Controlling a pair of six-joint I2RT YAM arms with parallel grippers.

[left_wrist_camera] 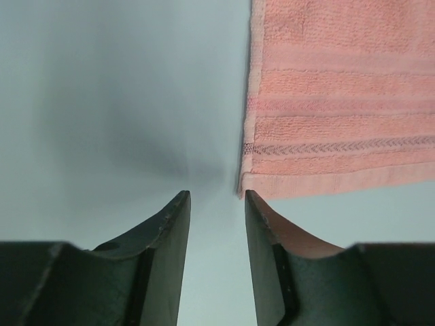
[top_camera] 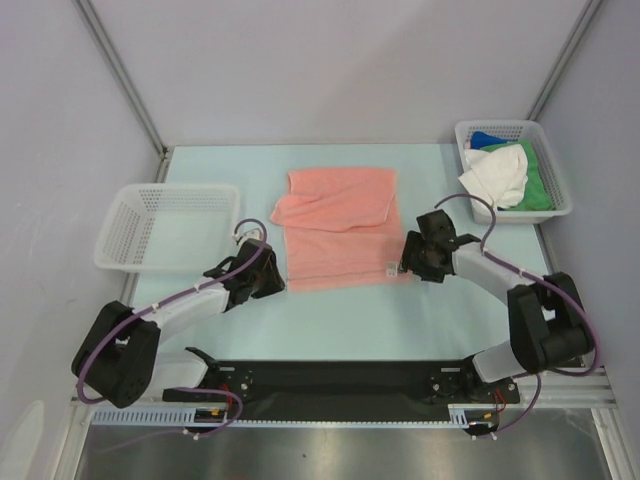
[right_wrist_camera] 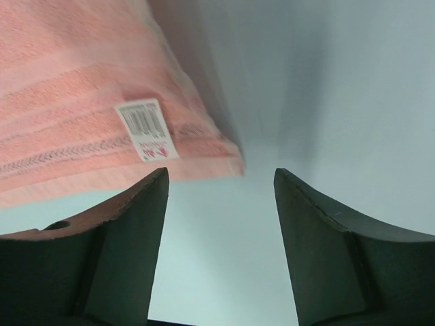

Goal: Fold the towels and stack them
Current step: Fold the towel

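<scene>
A salmon pink towel [top_camera: 338, 228] lies spread on the middle of the table, its far part doubled over. My left gripper [top_camera: 268, 275] sits just off its near left corner. In the left wrist view this gripper [left_wrist_camera: 217, 200] is open with only bare table between the fingers, and the towel's corner [left_wrist_camera: 340, 102] lies just ahead to the right. My right gripper [top_camera: 412, 262] is at the near right corner, also open [right_wrist_camera: 221, 178] and empty. The towel [right_wrist_camera: 81, 102] with its white label [right_wrist_camera: 144, 129] lies ahead to its left. White [top_camera: 497, 175], green [top_camera: 537, 180] and blue [top_camera: 487, 139] towels are bunched in the right basket.
A white perforated basket [top_camera: 500, 124] at the far right holds the bunched towels. A second white basket [top_camera: 130, 235] stands empty at the left, close to my left arm. Grey walls close in the table at the back and sides.
</scene>
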